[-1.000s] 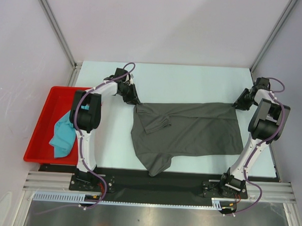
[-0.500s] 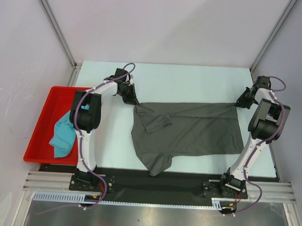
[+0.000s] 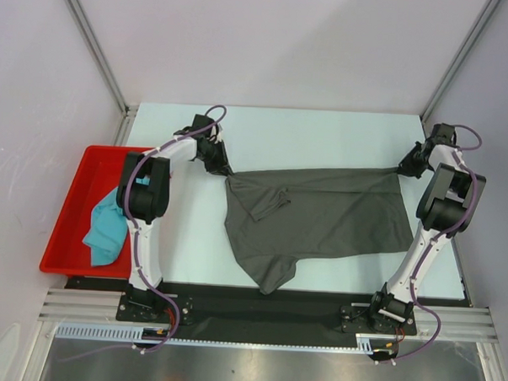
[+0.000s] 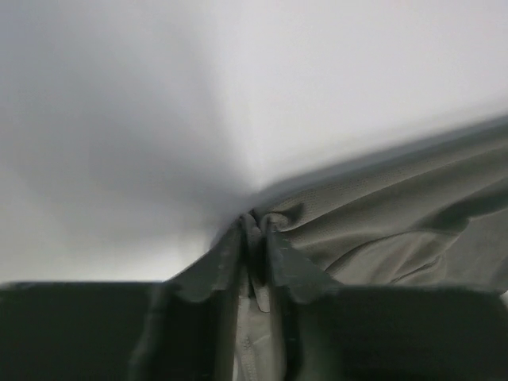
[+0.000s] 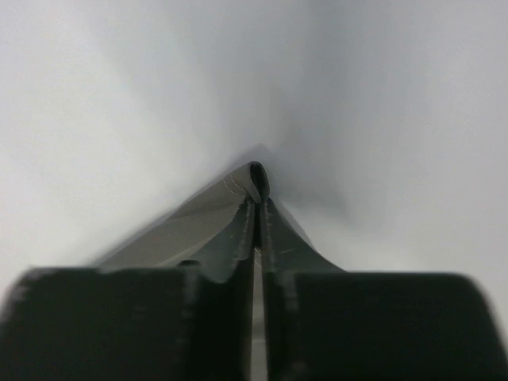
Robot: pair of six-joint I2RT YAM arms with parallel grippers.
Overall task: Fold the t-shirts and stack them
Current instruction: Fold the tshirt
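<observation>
The dark grey t-shirt lies spread across the middle of the table, its far edge pulled taut between my two grippers. My left gripper is shut on the shirt's far left corner; bunched grey cloth shows pinched between its fingers in the left wrist view. My right gripper is shut on the far right corner, a folded hem clamped at its fingertips. The teal t-shirt lies crumpled in the red tray.
The red tray sits at the table's left edge beside the left arm. A sleeve or corner of the grey shirt hangs toward the near edge. White walls and frame posts enclose the back and sides.
My right gripper has moved slightly toward the far side, pulling the grey shirt's top edge tauter and straighter; the cloth has shifted a little. The teal shirt has not moved.
</observation>
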